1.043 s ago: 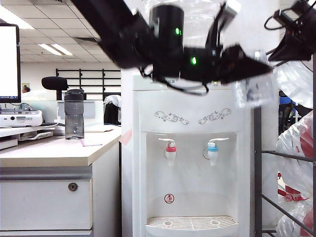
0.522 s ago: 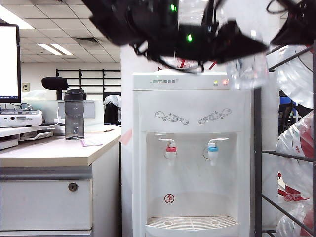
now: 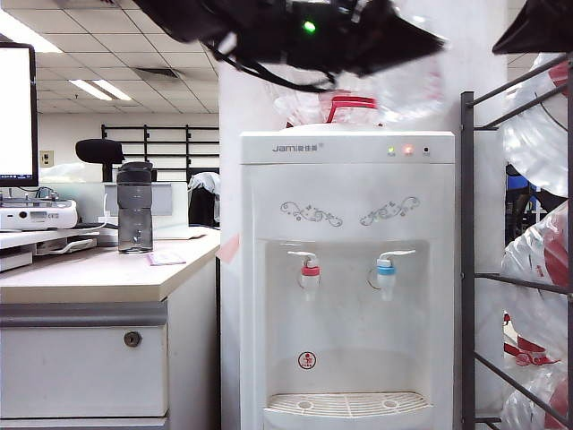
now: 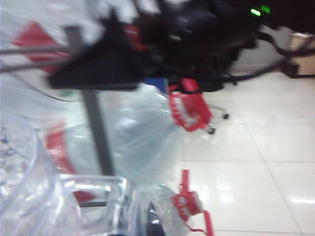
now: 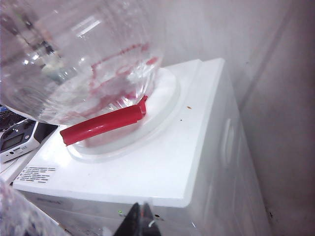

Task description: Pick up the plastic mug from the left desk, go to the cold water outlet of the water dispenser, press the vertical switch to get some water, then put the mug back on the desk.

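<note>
Left gripper (image 4: 118, 216) fingers grip the plastic mug (image 4: 29, 191), clear only at its wrist; right gripper (image 5: 140, 219) fingers closed above the water dispenser (image 5: 197, 162)

left arm (image 3: 295, 36): black, angular housing, showing a green indicator light, thin black cables looping beneath | right arm (image 3: 537, 27): black wedge-shaped casing showing at the exterior view's upper corner | right gripper (image 5: 140, 219): dark narrow fingers (image 5: 134, 221) lying pressed together
</note>
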Robot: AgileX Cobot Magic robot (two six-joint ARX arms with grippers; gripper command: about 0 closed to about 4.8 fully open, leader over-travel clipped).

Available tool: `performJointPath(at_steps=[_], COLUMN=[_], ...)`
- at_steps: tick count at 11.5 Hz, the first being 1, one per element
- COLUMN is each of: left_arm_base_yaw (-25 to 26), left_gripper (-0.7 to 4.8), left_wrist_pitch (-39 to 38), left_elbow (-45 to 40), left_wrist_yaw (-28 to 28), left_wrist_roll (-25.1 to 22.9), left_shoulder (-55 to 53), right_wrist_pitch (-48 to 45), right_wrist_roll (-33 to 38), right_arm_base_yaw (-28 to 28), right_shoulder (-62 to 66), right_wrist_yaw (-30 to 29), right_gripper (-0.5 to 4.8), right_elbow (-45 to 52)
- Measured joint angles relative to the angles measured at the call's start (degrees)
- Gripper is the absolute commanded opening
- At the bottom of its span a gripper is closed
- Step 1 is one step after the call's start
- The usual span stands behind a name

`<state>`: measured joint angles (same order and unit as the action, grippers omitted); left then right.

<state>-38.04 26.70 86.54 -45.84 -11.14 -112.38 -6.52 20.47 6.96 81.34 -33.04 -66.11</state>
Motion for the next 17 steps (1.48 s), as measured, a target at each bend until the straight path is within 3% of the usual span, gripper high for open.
performJointPath(at_steps=[4,8,13,17], left_arm_base_yaw=[4.3,10.7,17.9,25.9], left_gripper=[-0.06,-0.06,-0.06,-0.06], left_wrist_pitch=[-3.1,-10.2,-12.1,-9.8], left_elbow=[0.0,0.0,-0.8,-8.3], left_wrist_yaw=[0.0,1.1,1.8,3.9], left_wrist_roll=[-0.4,-4.4,-5.5,-6.2], left_shoulder=[4.9,9.9,10.6,10.6], right_wrist_pitch=[0.0,0.0,0.0,0.0], right_wrist_roll=[0.3,0.6,0.7,0.7], right_arm_base_yaw=[0.0,0.0,0.0,0.0], right_shoulder=[-1.3,-1.4,-1.4,-1.4], right_wrist_yaw=[0.0,0.0,0.0,0.0], right_gripper=[-0.06,-0.06,-0.06,-0.06], right_elbow=[0.0,0.0,0.0,0.0])
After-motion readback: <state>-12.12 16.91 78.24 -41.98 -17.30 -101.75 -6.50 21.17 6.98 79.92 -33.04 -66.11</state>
